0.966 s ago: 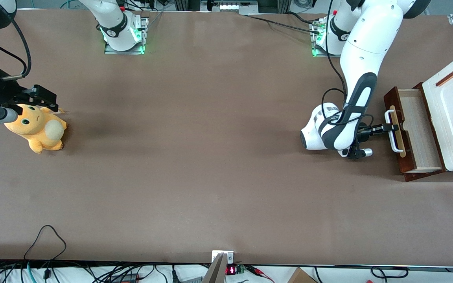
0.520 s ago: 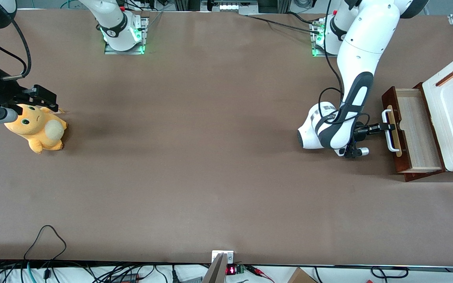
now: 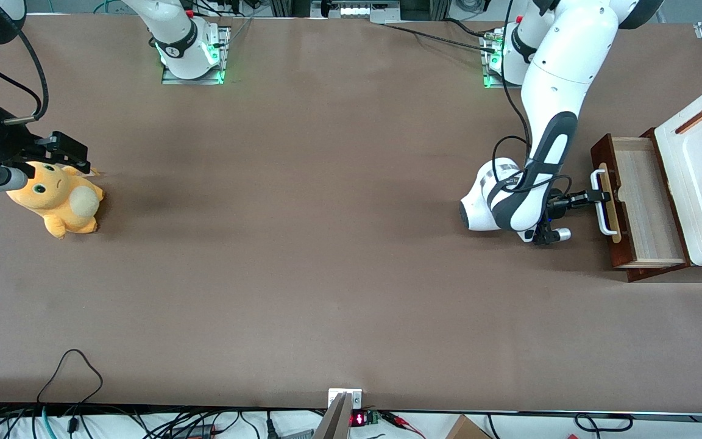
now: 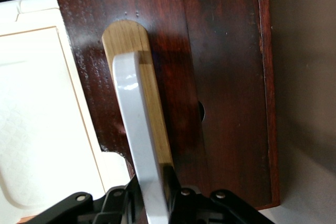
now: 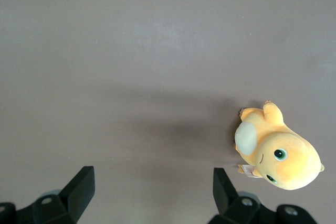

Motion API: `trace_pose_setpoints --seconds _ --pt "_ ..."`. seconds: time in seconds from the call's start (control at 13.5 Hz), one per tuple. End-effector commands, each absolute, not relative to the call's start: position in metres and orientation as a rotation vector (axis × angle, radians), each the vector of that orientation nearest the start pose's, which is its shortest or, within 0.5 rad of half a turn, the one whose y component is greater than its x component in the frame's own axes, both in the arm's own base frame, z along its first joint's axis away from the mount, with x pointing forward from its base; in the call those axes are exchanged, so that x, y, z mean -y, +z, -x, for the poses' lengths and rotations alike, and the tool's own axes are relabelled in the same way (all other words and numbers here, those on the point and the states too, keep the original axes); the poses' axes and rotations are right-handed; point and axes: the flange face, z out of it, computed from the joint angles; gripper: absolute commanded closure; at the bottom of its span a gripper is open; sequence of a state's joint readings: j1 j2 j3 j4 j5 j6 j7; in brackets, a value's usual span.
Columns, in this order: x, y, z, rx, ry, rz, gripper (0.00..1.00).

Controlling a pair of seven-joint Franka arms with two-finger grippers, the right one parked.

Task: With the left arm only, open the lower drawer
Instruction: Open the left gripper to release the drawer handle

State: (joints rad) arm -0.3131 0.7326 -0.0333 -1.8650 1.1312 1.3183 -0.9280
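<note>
Front view: lower drawer [image 3: 643, 204] faces the parked arm's end; fingers [image 3: 598, 196] clamp its handle [image 3: 602, 210].

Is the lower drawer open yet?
Open: lower drawer shows its pale inside; the gripper is shut on its white handle.

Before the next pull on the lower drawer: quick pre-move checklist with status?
1. Gripper closed on the white handle: ok; the wrist view shows it clamped on the bar.
2. Grip sits near the middle of the handle's length: ok.
3. Lower drawer already partly out, pale inside showing: ok.
4. Table along the pull path toward the parked arm's end: ok; only the arm's own wrist is there.
5. White box staying put while the drawer slides: cannot tell.
6. Travel left before the drawer comes free: cannot tell.
</note>
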Motion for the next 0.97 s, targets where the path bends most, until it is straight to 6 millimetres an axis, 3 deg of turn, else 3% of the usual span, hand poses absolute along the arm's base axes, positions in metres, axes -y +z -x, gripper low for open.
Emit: trace_pose_setpoints --seconds 0.0,0.07,0.59,0.89 --pt "0.075 0.142 -0.531 0.020 0.289 1.578 0.27" --pt "0.075 0.139 -0.530 0.014 0.295 1.576 0.00" --pt "0.077 0.144 -0.531 0.029 0.317 1.598 0.00" --pt "0.085 0.157 -0.547 0.097 0.342 1.675 0.00"
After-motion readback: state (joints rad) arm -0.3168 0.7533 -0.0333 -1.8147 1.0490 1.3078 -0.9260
